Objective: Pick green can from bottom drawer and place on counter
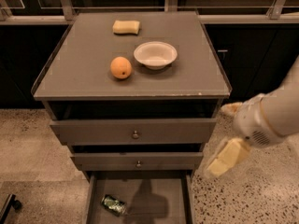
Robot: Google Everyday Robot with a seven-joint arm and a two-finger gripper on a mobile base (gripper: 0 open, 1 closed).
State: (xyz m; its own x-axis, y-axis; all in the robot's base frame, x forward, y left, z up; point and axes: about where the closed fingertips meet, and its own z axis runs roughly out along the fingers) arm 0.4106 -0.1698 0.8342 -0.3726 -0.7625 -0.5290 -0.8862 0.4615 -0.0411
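Note:
The green can (113,205) lies on its side on the floor of the open bottom drawer (140,197), near its left wall. The counter (84,73) is the flat grey top of the cabinet. My gripper (228,157) hangs to the right of the cabinet, level with the middle drawer, above and to the right of the can and apart from it. The pale arm (275,115) reaches in from the right edge.
On the counter sit an orange (121,67), a white bowl (155,54) and a yellow sponge (126,27). Two knobbed drawers (135,133) stand slightly pulled out above the bottom drawer. Speckled floor lies around the cabinet. A dark object (9,204) is at the lower left.

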